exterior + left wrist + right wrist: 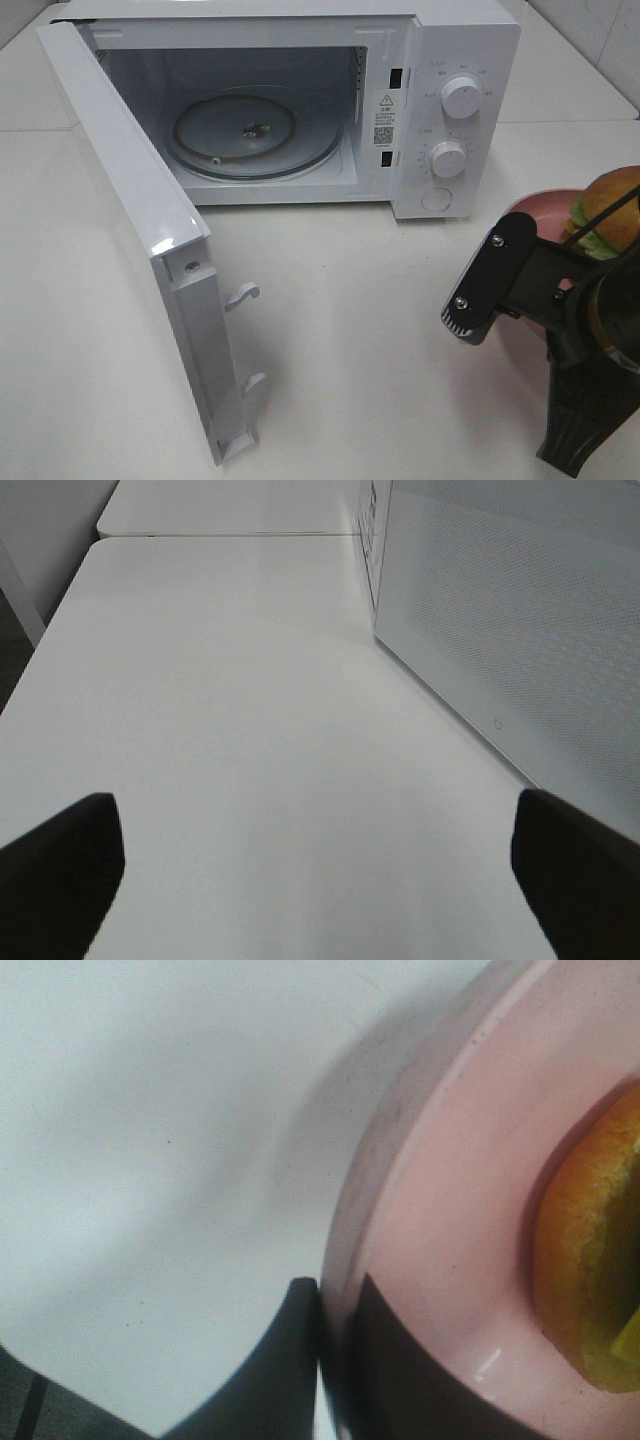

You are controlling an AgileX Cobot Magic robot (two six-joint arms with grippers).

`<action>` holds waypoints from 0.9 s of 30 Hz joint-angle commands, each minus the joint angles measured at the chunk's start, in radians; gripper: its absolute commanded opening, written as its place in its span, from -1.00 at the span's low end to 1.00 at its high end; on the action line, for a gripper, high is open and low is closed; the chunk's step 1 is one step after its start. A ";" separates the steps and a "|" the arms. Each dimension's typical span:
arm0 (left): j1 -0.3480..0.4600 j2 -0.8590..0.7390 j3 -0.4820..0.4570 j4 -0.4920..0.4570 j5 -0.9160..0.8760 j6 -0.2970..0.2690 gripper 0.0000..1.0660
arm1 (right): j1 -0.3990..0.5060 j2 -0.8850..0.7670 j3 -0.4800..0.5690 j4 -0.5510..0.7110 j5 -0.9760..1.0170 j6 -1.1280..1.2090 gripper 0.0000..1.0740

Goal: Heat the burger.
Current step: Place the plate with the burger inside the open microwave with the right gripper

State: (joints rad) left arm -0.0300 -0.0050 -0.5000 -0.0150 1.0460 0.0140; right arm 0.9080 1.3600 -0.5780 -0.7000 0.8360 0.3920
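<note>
Burger (608,210) sits on a round pink plate (540,205) at the right edge of the white tabletop (350,300), in front of and to the right of the microwave (440,60). Its glossy golden-brown bun is on top, with frilly green lettuce showing beneath it. The exterior high view cuts off part of both burger and plate, and the right arm covers the plate's near side.

The right claw (335,1295) is closed tight on the plate's rim. In the right wrist view one of its dark fingers (280,1360) lies on the outside of the rim and the other on the inside, with the pink edge pinched between them. The burger's orange side shows just beyond, further in on the plate, apart from the fingers.

The left claw (315,810) is spread wide and holds nothing. Its two dark tips stand far apart above bare tabletop, near the outer face of the microwave door (130,230).

That door is swung fully open to the left. Inside the white cavity the round glass turntable (250,135) lies flat. On the control panel to the right of the cavity are an upper knob (461,97), a lower knob (448,158) and, below them, a round button (437,200).
</note>
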 commanded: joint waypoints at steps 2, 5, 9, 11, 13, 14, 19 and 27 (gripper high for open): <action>0.003 -0.021 0.004 -0.004 -0.009 0.001 0.84 | 0.005 -0.011 0.002 -0.100 -0.017 -0.077 -0.99; 0.003 -0.021 0.004 -0.004 -0.009 0.001 0.84 | 0.005 -0.011 0.002 -0.110 -0.033 -0.099 -0.99; 0.003 -0.021 0.004 -0.004 -0.009 0.001 0.84 | 0.005 -0.011 0.002 -0.112 -0.070 -0.165 -0.97; 0.003 -0.021 0.004 -0.004 -0.009 0.001 0.84 | 0.005 -0.011 0.002 -0.117 -0.094 -0.197 -0.97; 0.003 -0.021 0.004 -0.004 -0.009 0.001 0.84 | 0.005 -0.011 0.002 -0.122 -0.113 -0.224 -0.97; 0.003 -0.021 0.004 -0.004 -0.009 0.001 0.84 | 0.005 -0.011 0.002 -0.126 -0.125 -0.236 -0.96; 0.003 -0.021 0.004 -0.004 -0.009 0.001 0.84 | 0.005 -0.011 0.002 -0.156 -0.176 -0.291 -0.96; 0.003 -0.021 0.004 -0.004 -0.009 0.001 0.84 | 0.005 -0.011 0.002 -0.168 -0.251 -0.392 -0.95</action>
State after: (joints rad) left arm -0.0300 -0.0050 -0.5000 -0.0150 1.0460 0.0140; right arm 0.9080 1.3600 -0.5760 -0.8160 0.5960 0.0230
